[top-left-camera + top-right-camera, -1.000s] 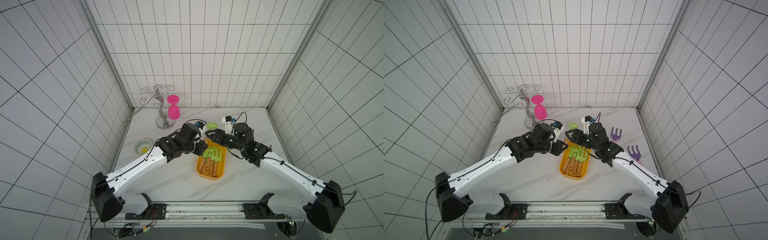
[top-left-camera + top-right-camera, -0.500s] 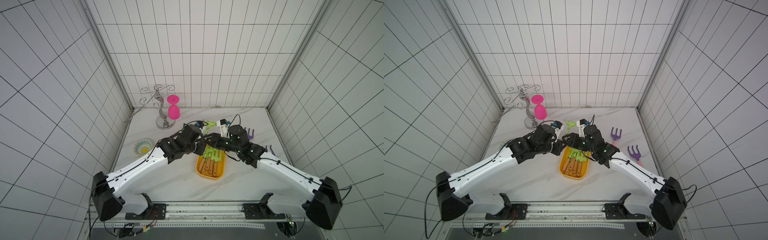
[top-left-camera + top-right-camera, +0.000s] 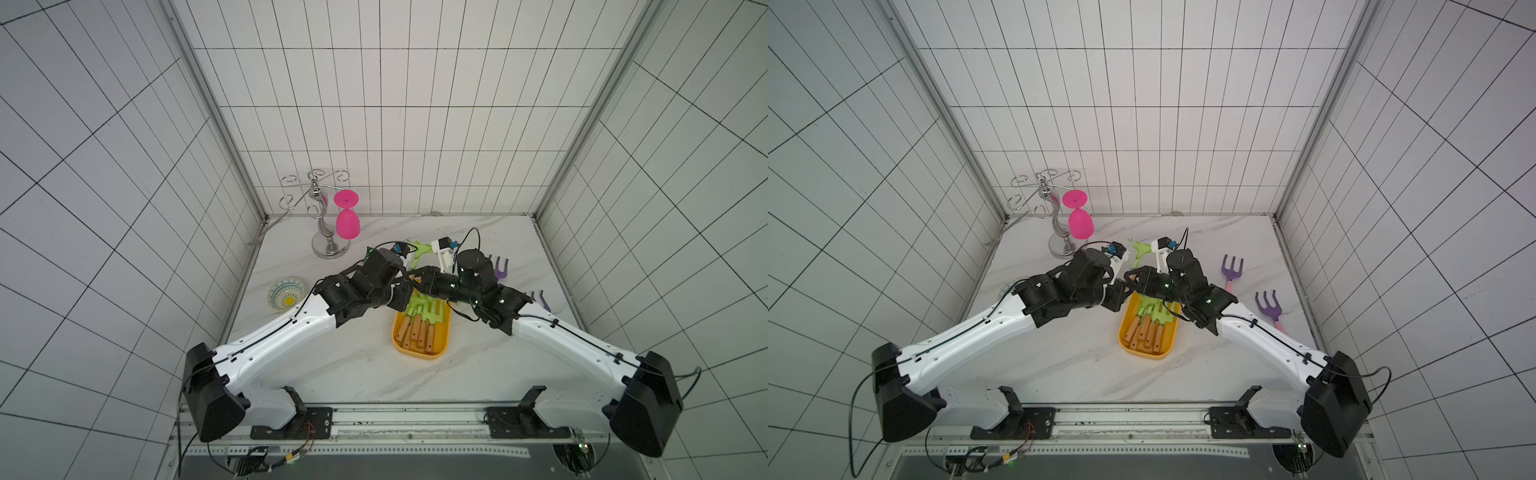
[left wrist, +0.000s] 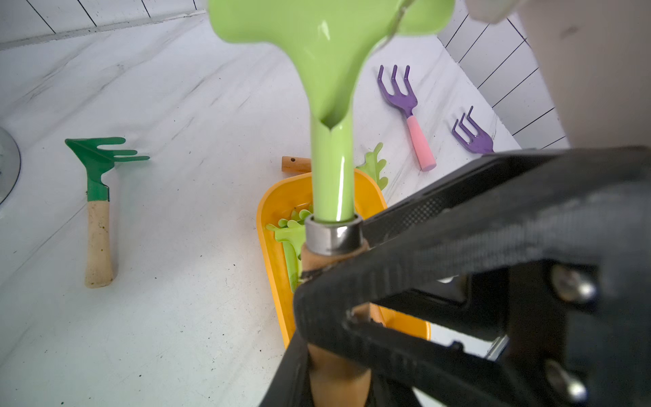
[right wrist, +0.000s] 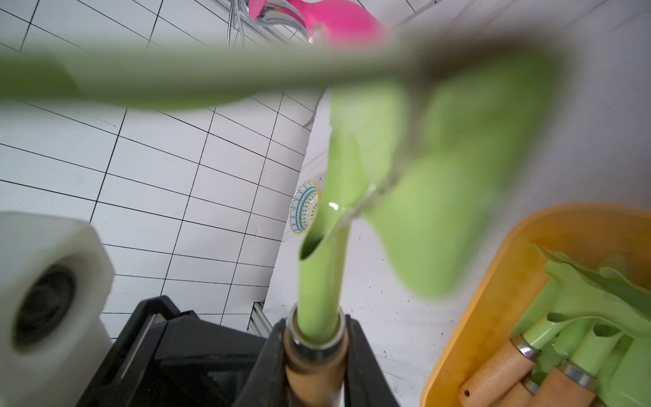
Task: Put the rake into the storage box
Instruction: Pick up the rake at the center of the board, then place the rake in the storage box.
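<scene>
A light-green rake (image 4: 331, 169) with a wooden handle is held in the air over the far end of the yellow-orange storage box (image 3: 419, 354). My left gripper (image 4: 334, 373) is shut on the handle's lower part. My right gripper (image 5: 315, 352) is shut on the same handle just below the metal ferrule, and its black fingers (image 4: 422, 218) cross in front of the left wrist camera. In both top views the two grippers (image 3: 405, 291) (image 3: 417, 277) meet, with the rake's head (image 3: 1140, 249) sticking out behind them. Several light-green rakes (image 3: 1148, 324) lie in the box (image 3: 1144, 353).
A dark green rake (image 4: 98, 197) lies on the marble table left of the box. Two purple forks (image 3: 1232, 270) (image 3: 1268, 309) lie on the right side. A silver rack (image 3: 324, 232) with a pink glass (image 3: 347, 222) stands at the back left, and a patterned bowl (image 3: 286, 293) sits by the left wall.
My right arm has swung left to the left gripper, and its jaws have closed on the rake's handle. The left gripper has kept its hold and barely moved.
</scene>
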{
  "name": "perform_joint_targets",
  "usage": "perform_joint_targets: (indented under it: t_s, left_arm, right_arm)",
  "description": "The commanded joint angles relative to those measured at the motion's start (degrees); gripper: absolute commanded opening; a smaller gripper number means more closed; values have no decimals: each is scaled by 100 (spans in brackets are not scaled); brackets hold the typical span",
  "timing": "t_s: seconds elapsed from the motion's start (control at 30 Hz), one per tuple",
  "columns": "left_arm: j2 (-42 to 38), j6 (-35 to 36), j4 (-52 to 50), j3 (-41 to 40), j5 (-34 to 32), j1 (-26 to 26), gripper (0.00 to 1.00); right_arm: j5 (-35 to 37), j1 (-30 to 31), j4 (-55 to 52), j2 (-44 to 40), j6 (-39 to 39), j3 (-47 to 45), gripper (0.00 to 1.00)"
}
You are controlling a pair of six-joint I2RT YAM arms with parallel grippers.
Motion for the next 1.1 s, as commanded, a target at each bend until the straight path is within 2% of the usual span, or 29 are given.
perform_joint_targets:
  t_s: [0.0,0.03,0.07,0.13,0.17,0.3,0.43,0.53,0.7,1.07]
  left_arm:
    - [-129,79,177,35,257,-54,29]
    - [-130,51,184,16,229,-54,50]
    - [-138,2,186,5,142,-54,67]
    - [-205,-41,184,-30,-2,-50,90]
    - [-253,-59,175,-42,-126,-55,98]
    - [-653,-77,186,-226,-695,-45,99]
    - [-1067,-19,223,-550,-1101,154,99]
    - [-1221,-13,128,-720,-1030,542,99]
    - [-1213,-8,-10,-906,-781,1065,99]
    - [-930,-192,-50,-1266,-473,1107,99]
  right_arm:
    - [128,52,110,-138,-156,-66,12]
    - [170,40,76,-189,-156,-84,12]
    - [200,27,8,-235,-158,-79,12]
    - [187,-47,-166,-300,-374,-69,12]
    - [172,-94,-214,-343,-378,-93,12]
    - [-29,-450,-532,-652,-283,-445,12]
    - [-644,-686,-1016,-686,-339,-820,15]
    - [-988,-667,-980,-500,-388,-1202,16]
    - [-916,-650,-267,-216,-237,-1795,17]
    - [-969,-651,848,913,157,-2105,20]
